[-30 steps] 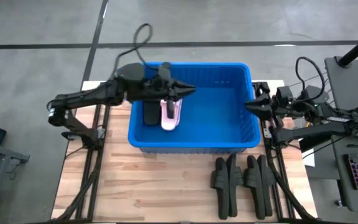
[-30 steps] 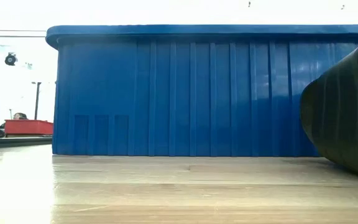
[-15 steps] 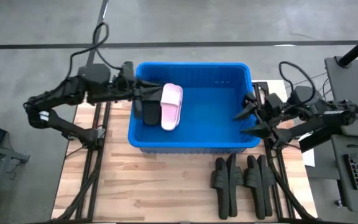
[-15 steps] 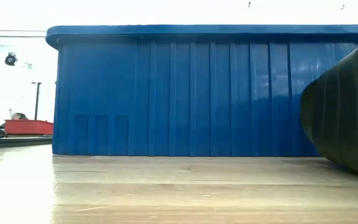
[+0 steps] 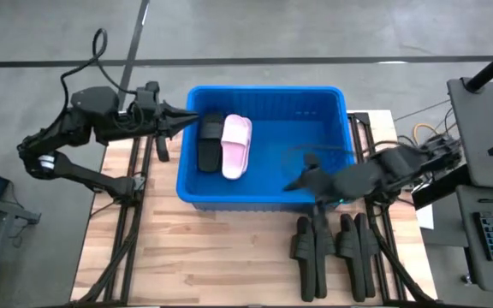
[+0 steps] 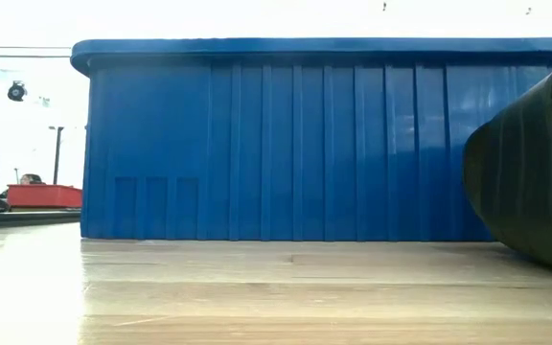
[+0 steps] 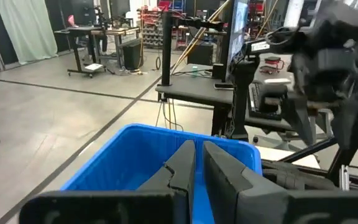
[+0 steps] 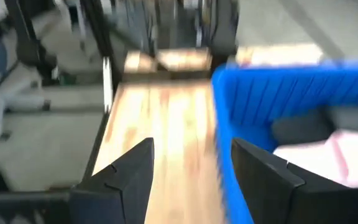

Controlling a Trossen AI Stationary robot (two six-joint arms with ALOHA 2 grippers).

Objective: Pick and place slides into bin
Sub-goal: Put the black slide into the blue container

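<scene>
The blue bin point(image 5: 298, 128) stands at the table's far middle; its ribbed near wall fills the low view point(image 6: 295, 144). Inside, at its left end, a pale pink slide point(image 5: 236, 145) and a black slide point(image 5: 209, 143) lie side by side on the floor. More black slides point(image 5: 332, 248) stand on the table near the bin's right front; one shows in the low view point(image 6: 535, 182). My left gripper point(image 5: 192, 120) is shut and empty at the bin's left rim. My right gripper point(image 5: 302, 177) is open and empty over the bin's near right wall.
The bin's rim point(image 7: 135, 140) lies just ahead of my left fingers. The right wrist view shows bare wooden table point(image 8: 166, 124) beside the bin wall point(image 8: 278, 93). Free wood lies at the table's near left point(image 5: 195, 257). Desks and equipment stand beyond the table.
My left gripper has drawn back from over the bin's middle toward the table's left edge, to the bin's left rim. The pink slide now lies in full view on the bin floor. My right gripper has swung from the bin's right rim toward the near edge and left.
</scene>
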